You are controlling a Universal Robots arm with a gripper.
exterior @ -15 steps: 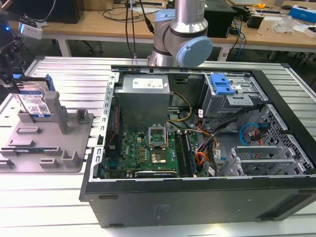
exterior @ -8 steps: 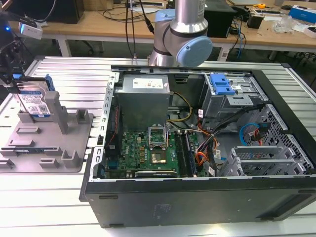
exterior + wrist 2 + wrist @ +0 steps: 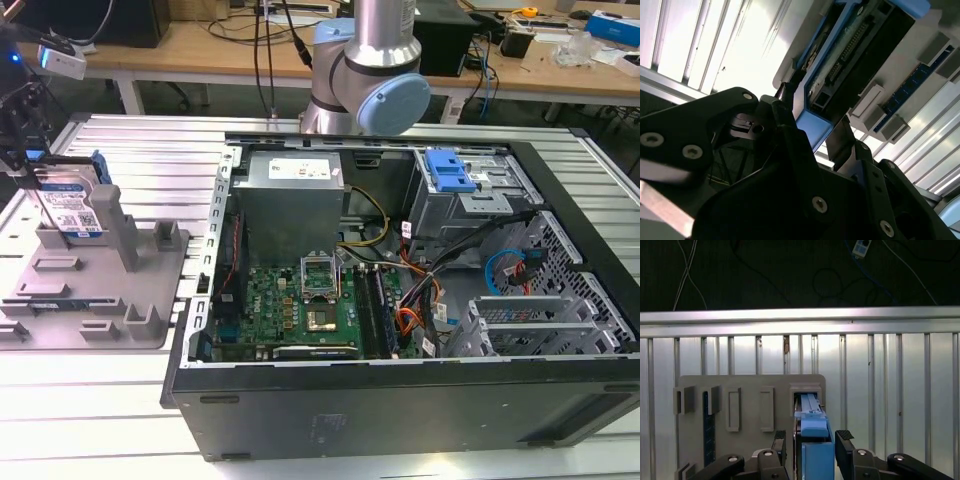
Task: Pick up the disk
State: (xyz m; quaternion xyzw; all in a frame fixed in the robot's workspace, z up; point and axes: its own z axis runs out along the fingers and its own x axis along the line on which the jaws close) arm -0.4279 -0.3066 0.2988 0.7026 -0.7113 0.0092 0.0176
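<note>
Ribbed metal table, pincer flanking blue-railed disk

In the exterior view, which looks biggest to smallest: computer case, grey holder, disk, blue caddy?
1. computer case, by far
2. grey holder
3. disk and blue caddy look nearly alike, so I won't rank them.

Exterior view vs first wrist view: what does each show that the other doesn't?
Exterior view: open black computer case, green motherboard, and the barcode label face of the flat rectangular blue-railed disk. First wrist view: the disk's blue rail end-on, straddled by the black gripper. Both: the disk upright in the grey moulded fixture on the slatted aluminium table.
</note>
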